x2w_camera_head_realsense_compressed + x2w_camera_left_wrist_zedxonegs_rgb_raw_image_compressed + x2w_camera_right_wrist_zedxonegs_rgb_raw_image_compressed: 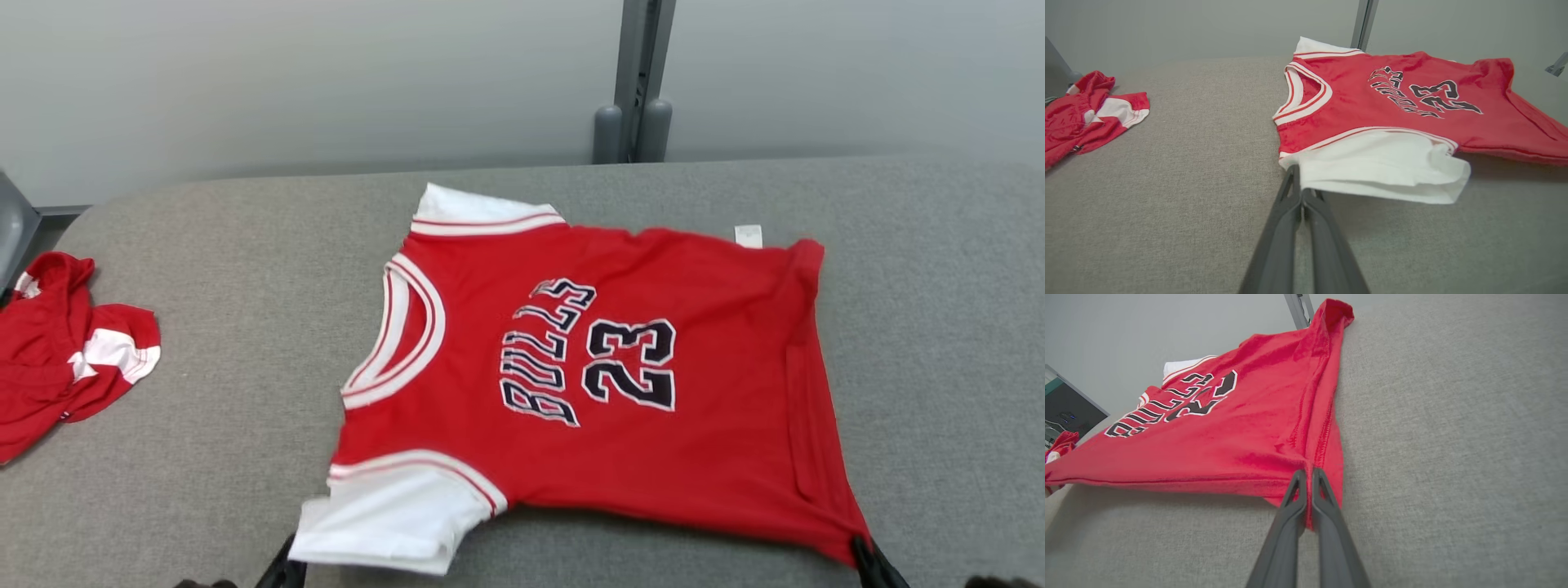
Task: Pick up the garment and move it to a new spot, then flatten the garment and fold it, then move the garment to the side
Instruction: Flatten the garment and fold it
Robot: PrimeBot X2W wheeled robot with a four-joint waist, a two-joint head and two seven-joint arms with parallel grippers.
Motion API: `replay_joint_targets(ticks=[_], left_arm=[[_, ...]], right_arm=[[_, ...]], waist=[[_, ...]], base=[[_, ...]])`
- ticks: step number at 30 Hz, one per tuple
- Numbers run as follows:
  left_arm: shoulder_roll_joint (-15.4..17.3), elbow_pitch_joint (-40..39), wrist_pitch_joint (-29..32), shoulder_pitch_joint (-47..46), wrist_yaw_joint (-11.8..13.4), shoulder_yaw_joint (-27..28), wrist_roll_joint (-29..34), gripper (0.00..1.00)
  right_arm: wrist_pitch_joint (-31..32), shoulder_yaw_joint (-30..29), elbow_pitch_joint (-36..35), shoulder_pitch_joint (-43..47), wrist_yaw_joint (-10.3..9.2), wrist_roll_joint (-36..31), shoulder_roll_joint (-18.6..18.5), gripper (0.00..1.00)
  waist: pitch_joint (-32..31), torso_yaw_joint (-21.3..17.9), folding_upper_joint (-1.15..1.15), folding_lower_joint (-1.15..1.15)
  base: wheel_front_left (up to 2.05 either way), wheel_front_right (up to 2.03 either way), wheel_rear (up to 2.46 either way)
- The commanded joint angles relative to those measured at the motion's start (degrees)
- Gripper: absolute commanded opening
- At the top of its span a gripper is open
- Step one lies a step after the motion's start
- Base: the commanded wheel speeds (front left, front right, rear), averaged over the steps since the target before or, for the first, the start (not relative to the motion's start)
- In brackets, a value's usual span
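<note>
The garment (604,359) is a red jersey with white sleeves and "BULLS 23" on it, spread over the grey table, collar toward the left. Its near edge is lifted off the surface. My left gripper (287,563) is shut on the near white sleeve (1372,167), its fingertips (1296,175) pinching the sleeve's corner. At the lower right my right gripper (867,555) is shut on the near hem corner (1314,477) of the garment (1229,437), red cloth pinched between its fingers (1327,522).
A second red and white garment (57,343) lies crumpled at the table's left edge, seen too in the left wrist view (1090,110). Grey table (939,327) surface spreads right and left of the jersey. A grey post (637,82) stands behind the table against the wall.
</note>
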Motion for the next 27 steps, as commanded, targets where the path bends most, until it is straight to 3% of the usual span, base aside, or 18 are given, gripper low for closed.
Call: replay_joint_targets(ticks=[1, 8, 15, 27], left_arm=[[0.4, -0.9, 0.5, 0.8, 0.3, 0.2, -0.3, 0.0], [2.1, -10.9, 9.9, 6.2, 2.2, 0.1, -0.5, 0.0], [2.7, -12.4, 13.2, 4.7, 2.6, 0.1, -0.9, 0.0], [4.2, -3.2, 13.9, -13.8, -3.2, -2.4, -2.3, 0.0]], right_arm=[[0.3, -0.7, -0.5, 1.3, 0.01, -0.2, -0.3, 0.0], [3.5, -7.6, -4.7, 9.7, 0.01, -3.2, 0.8, 0.0], [6.2, -11.1, -7.6, 10.1, 0.0, -5.1, 3.2, 0.0], [9.6, -11.6, -7.1, -2.6, 0.01, -7.8, 4.0, 0.0]], waist=[[-0.5, 0.3, 0.0, 0.0], [-1.1, 0.8, 0.0, 0.0], [0.3, -0.1, 0.0, 0.0], [8.0, -1.9, 0.0, 0.0]], base=[[0.0, 0.0, 0.0], [0.0, 0.0, 0.0], [0.0, 0.0, 0.0], [0.0, 0.0, 0.0]])
